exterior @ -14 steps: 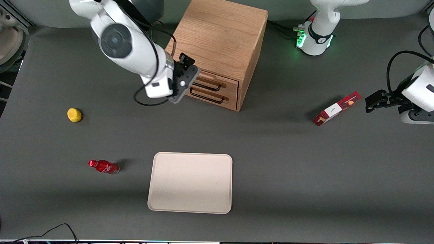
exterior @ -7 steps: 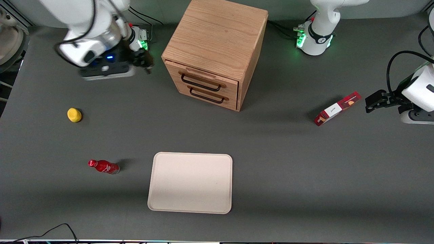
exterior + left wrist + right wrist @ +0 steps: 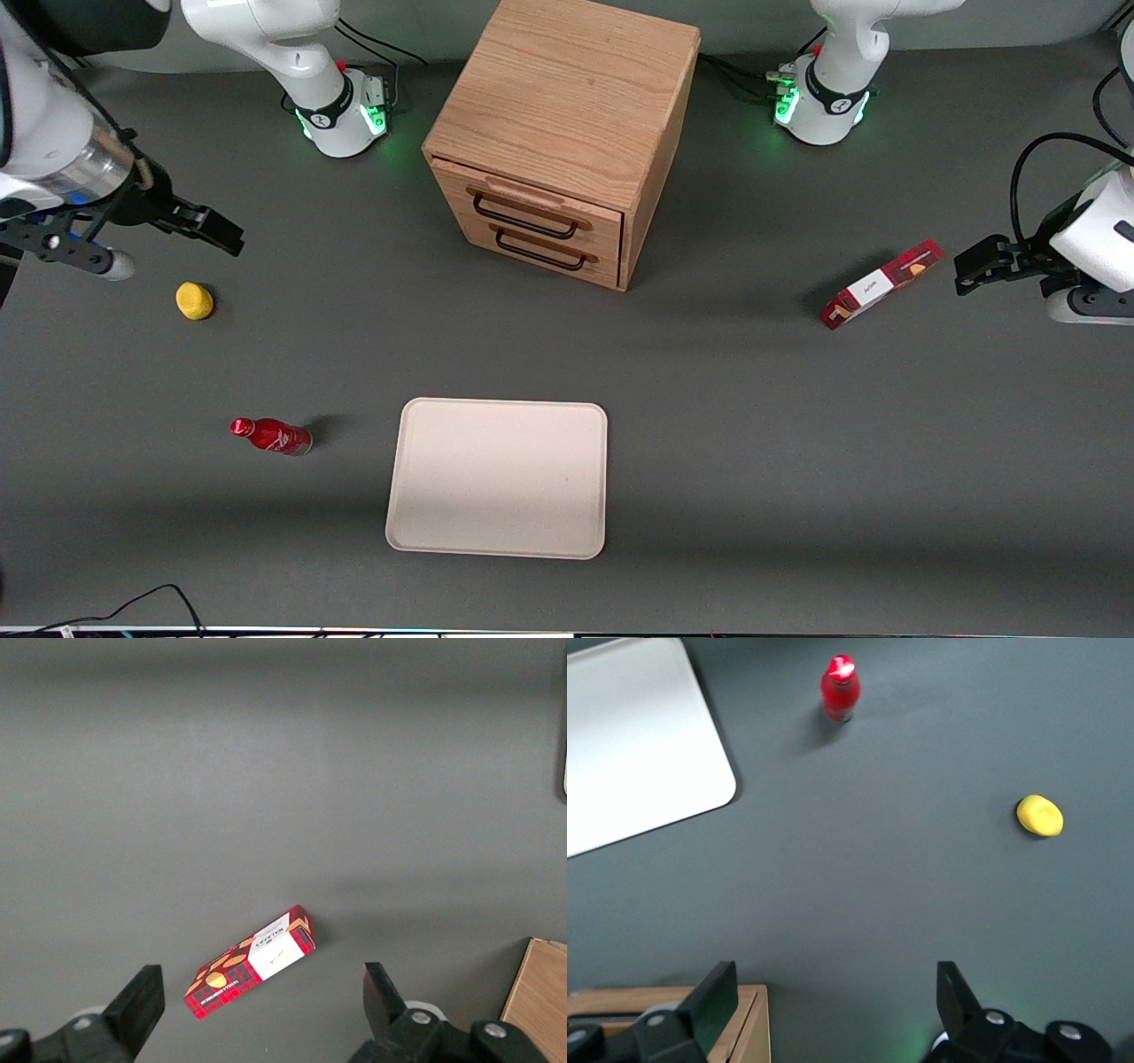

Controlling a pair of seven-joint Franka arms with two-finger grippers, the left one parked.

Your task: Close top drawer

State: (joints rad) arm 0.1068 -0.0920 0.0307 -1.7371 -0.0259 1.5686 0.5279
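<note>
Top drawer: the top drawer [image 3: 532,213] sits in the wooden cabinet [image 3: 567,97] at the middle of the tabletop [image 3: 797,461], its face looking nearly flush with the lower drawer [image 3: 545,251]; by my reading it is shut or all but shut.

Gripper: the gripper [image 3: 833,1010] hangs above the tabletop toward the working arm's end, well apart from the cabinet and near the lemon [image 3: 194,300]; the fingers [image 3: 713,997] are spread wide with nothing between them.

Risk: if a sliver of gap remains, the drawer may count as unclosed, and the arm now stands too far off to press it. A low sweep could knock the lemon or the red bottle [image 3: 270,436], which would likely roll.

Count: one cabinet, two drawers, two black handles, one lemon, one red bottle, one cream tray [image 3: 498,477], one red box [image 3: 881,283].
</note>
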